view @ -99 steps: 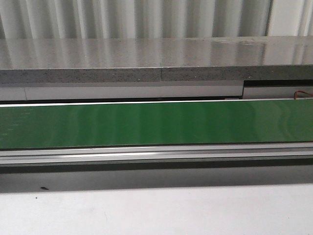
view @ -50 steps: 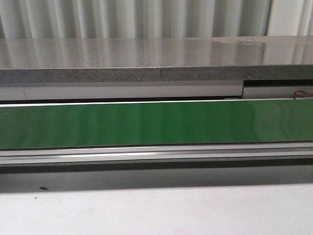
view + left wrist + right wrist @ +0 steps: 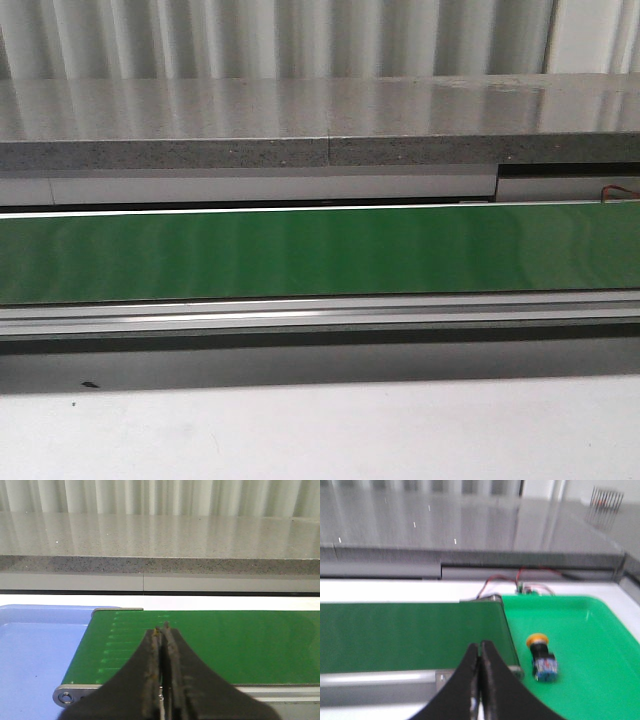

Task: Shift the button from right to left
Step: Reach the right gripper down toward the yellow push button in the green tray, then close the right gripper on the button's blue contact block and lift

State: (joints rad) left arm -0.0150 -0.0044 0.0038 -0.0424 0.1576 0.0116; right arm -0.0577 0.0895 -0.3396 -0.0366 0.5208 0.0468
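Note:
The button (image 3: pixel 542 657) is a push-button with a yellow cap, black body and blue base. It lies on its side in the green tray (image 3: pixel 600 630), only in the right wrist view. No blue-violet disc shows anywhere. My right gripper (image 3: pixel 480 644) is shut and empty, short of the conveyor's right end and to the left of the button. My left gripper (image 3: pixel 161 627) is shut and empty over the near edge of the green belt (image 3: pixel 225 640) by its left end. Neither gripper shows in the front view.
The green conveyor belt (image 3: pixel 320 250) runs across the table with a metal rail (image 3: pixel 320 318) along its near side. A light blue tray (image 3: pixel 35 650) sits at its left end. A grey stone ledge (image 3: pixel 320 120) stands behind. Red wires (image 3: pixel 500 582) lie behind the green tray.

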